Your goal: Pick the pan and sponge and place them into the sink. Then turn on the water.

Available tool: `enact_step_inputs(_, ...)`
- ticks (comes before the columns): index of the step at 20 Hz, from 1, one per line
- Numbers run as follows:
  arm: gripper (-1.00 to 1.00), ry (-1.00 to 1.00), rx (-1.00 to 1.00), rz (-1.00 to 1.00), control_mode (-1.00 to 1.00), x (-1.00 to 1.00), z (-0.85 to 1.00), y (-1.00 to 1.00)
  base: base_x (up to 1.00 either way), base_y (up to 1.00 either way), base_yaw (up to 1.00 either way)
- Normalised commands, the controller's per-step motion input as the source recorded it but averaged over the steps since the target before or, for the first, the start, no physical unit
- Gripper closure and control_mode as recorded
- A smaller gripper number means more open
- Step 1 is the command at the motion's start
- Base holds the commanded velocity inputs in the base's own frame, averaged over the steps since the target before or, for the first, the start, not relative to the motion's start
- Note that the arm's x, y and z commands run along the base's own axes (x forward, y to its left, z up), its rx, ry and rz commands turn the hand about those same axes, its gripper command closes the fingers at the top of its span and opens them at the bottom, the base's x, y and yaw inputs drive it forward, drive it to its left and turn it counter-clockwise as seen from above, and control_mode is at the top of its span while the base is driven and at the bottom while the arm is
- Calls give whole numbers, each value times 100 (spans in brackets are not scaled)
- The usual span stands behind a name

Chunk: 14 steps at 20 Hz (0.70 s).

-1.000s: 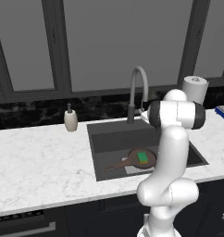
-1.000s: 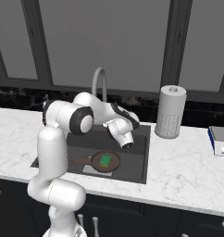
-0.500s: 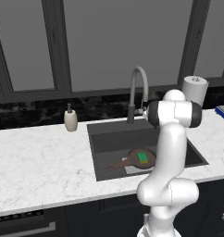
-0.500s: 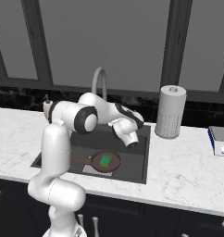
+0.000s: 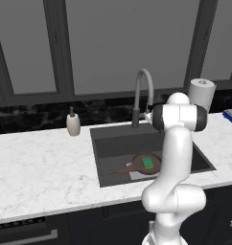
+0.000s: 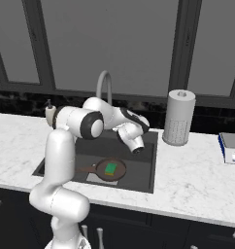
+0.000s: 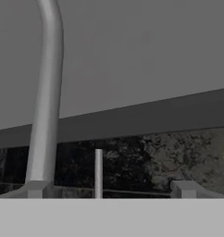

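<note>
- The claw [image 7: 109, 196] stands with its jaws wide apart, empty, facing the faucet [image 7: 45, 102] and its thin lever [image 7: 98, 172].
- The sponge [image 6: 110, 168] lies on the pan [image 6: 108, 170].
- The pan rests inside the sink [image 6: 143, 163].
- A paper towel roll [image 6: 179, 117] stands on the counter [image 6: 197, 168].

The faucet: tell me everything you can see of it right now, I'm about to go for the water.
The faucet is a tall grey metal-looking gooseneck rising upright from the back rim of the sink, curving over so its spout points down at the basin. In the hand view a thin upright lever stands beside its base. No water runs from it. The open gripper hangs near it, not touching.
</note>
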Motion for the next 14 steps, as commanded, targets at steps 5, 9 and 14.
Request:
enact_step_inputs(5, -100, 6, 0, 0, -100, 21, -16, 11, 0, 0, 0)
enact_step_inputs(9, -100, 8, 0, 0, -100, 12, -20, 2, 0, 0, 0)
enact_step_inputs(14, -100, 1, 0, 0, -100, 14, 0, 0, 0, 0, 0)
